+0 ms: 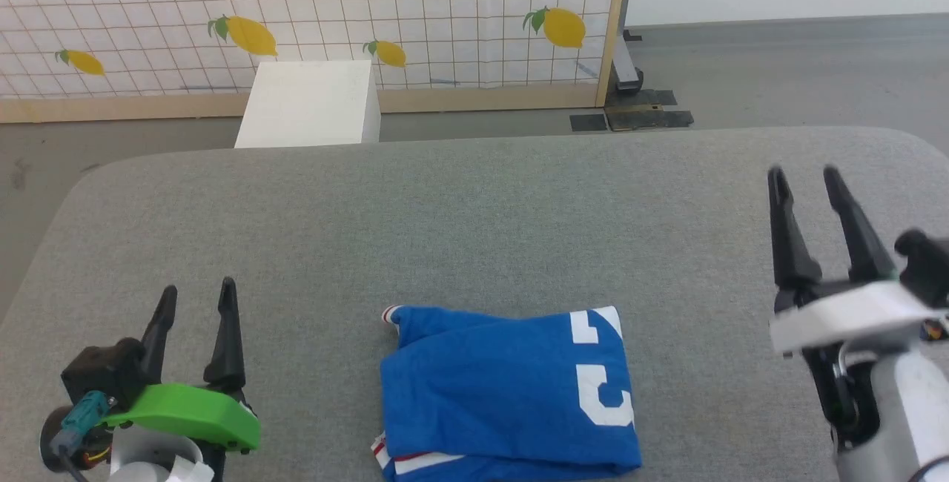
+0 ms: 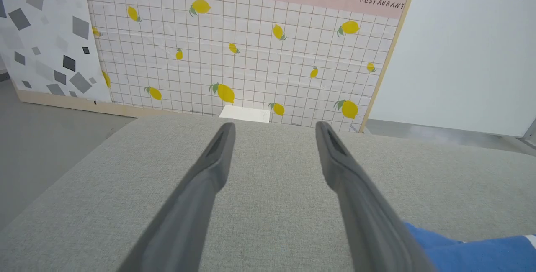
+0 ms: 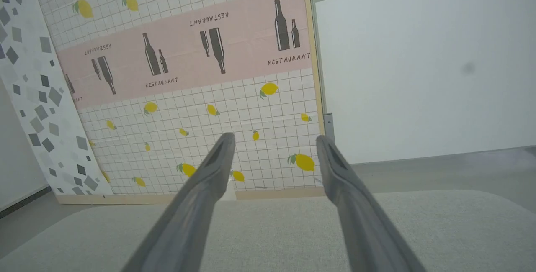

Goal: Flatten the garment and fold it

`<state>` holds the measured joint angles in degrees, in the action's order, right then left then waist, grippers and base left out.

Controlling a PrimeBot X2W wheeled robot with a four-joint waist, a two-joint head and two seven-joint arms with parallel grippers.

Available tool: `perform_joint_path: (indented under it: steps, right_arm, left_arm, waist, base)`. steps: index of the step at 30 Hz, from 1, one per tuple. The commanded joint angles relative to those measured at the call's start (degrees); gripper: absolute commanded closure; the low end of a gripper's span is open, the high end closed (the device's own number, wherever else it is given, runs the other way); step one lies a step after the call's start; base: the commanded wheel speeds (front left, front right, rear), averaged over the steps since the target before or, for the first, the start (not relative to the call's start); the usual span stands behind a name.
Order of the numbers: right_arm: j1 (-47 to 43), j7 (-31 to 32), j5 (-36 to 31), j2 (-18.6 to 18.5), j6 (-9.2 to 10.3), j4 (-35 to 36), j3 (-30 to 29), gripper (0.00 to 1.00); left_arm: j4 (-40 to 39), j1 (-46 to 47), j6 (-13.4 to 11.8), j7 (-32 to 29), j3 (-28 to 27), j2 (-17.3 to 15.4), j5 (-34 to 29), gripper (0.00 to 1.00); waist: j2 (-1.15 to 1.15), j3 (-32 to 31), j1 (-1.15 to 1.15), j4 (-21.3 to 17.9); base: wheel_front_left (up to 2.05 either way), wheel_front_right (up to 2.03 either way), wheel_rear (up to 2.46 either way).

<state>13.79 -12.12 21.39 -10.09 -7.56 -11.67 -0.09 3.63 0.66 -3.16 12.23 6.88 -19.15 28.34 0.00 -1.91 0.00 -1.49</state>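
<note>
The garment [image 1: 504, 393] lies folded into a compact blue rectangle near the front edge of the grey padded table [image 1: 474, 222], with part of a white numeral on its right side and red-striped white trim at its lower left. A blue corner of the garment [image 2: 473, 251] shows at the lower right of the left wrist view. My left gripper [image 1: 199, 295] is open to the left of the garment, apart from it, holding nothing. My right gripper [image 1: 804, 175] is open to the right of it, raised, also holding nothing. Both pairs of fingers [image 2: 209, 171] [image 3: 209, 167] stand spread.
A white box [image 1: 311, 104] stands on the floor behind the table's far edge. A lemon-patterned partition [image 1: 311, 15] runs behind it, with a stand foot and dark tape patches [image 1: 630, 115] on the grey floor at its right end.
</note>
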Motion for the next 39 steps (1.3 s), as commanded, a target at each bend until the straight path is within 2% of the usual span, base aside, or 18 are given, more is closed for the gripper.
perform_joint_path:
  steps: [1,8,17,39]
  right_arm:
    - [-1.7,0.9,-1.4,0.9,0.08,0.9,-1.0,0.00]
    - [-7.5,6.6,-6.8,3.3,0.08,3.3,-3.8,0.00]
    - [-10.8,10.2,-10.0,4.6,0.08,3.9,-4.5,0.00]
    - [-12.7,11.3,-10.8,5.6,0.08,2.7,-4.0,0.00]
  left_arm:
    - [0.5,-0.7,-0.4,-0.5,0.2,0.1,0.7,0.00]
    - [2.0,-0.5,-0.5,-1.5,1.2,0.2,0.7,0.00]
    - [3.6,-0.1,-0.6,-1.2,1.8,0.3,0.7,0.00]
    - [5.3,0.8,-0.7,-0.5,2.5,-0.1,0.9,0.00]
  waist:
    - [0.00,0.0,0.00,0.0]
    - [0.00,0.3,0.00,0.1]
    - [0.00,0.9,0.00,0.6]
    - [0.00,1.6,0.00,0.6]
  base:
    - [0.00,0.00,0.00]
    - [0.00,0.00,0.00]
    - [0.00,0.00,0.00]
    - [0.00,0.00,0.00]
